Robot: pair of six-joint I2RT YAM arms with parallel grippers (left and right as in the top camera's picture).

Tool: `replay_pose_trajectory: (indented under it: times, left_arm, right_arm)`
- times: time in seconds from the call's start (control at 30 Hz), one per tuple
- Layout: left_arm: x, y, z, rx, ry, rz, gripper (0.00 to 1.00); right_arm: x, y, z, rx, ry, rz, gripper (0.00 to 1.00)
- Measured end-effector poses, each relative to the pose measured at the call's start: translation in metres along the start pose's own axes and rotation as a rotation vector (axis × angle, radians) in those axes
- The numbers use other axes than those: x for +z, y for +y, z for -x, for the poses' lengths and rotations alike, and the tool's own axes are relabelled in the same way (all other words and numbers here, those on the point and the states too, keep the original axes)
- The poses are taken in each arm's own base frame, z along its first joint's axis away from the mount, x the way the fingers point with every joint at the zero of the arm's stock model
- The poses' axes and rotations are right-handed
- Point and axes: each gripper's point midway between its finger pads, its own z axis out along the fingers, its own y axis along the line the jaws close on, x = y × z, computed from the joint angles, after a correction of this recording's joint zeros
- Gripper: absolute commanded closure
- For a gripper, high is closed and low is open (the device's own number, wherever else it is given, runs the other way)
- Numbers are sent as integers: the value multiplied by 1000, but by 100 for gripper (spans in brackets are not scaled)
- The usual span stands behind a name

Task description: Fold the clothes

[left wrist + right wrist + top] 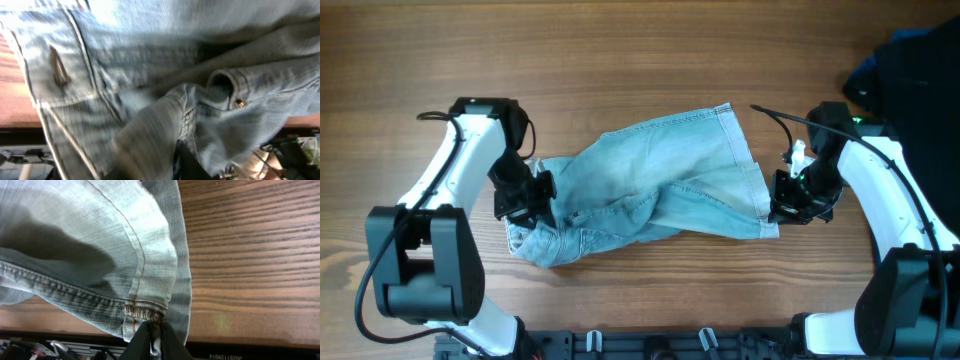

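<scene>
A pair of light blue jeans lies crumpled across the middle of the wooden table. My left gripper is at the waistband end on the left and is shut on bunched denim; a belt loop and rivet show beside it. My right gripper is at the leg hem on the right and is shut on the hem seam, holding it just above the table.
A dark blue and black cloth heap sits at the back right corner. Bare wood shows to the right of the hem. The table's front edge with black fixtures runs below.
</scene>
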Motion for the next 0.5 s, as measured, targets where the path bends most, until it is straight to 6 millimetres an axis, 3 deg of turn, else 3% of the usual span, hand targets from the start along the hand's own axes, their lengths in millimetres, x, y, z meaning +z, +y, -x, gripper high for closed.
replay_pose_trajectory:
  times: [0.03, 0.07, 0.1, 0.17, 0.23, 0.33, 0.4, 0.5]
  left_arm:
    - [2, -2, -4, 5, 12, 10, 28]
    - [3, -3, -6, 12, 18, 16, 18]
    - [4, -4, -9, 12, 29, 23, 13]
    - [4, -4, -11, 16, 35, 30, 12]
    - [4, -4, -12, 15, 34, 39, 13]
    - [-1, -6, -7, 21, 12, 38, 15]
    - [-19, -14, 3, 32, -50, 22, 16]
    - [-59, -30, 18, 50, -202, -15, 14]
  right_arm:
    - [-3, 0, 0, 3, 1, -3, 63]
    - [-9, 2, 2, 5, -8, -1, 47]
    - [-22, 6, 10, -4, -44, 2, 41]
    - [-43, 14, 21, -18, -98, 11, 40]
    - [-84, 29, 46, -62, -240, 36, 41]
    - [-147, 53, 72, -153, -449, 81, 54]
    - [-171, 67, 88, -212, -558, 118, 54]
    - [-185, 93, 104, -304, -665, 147, 55]
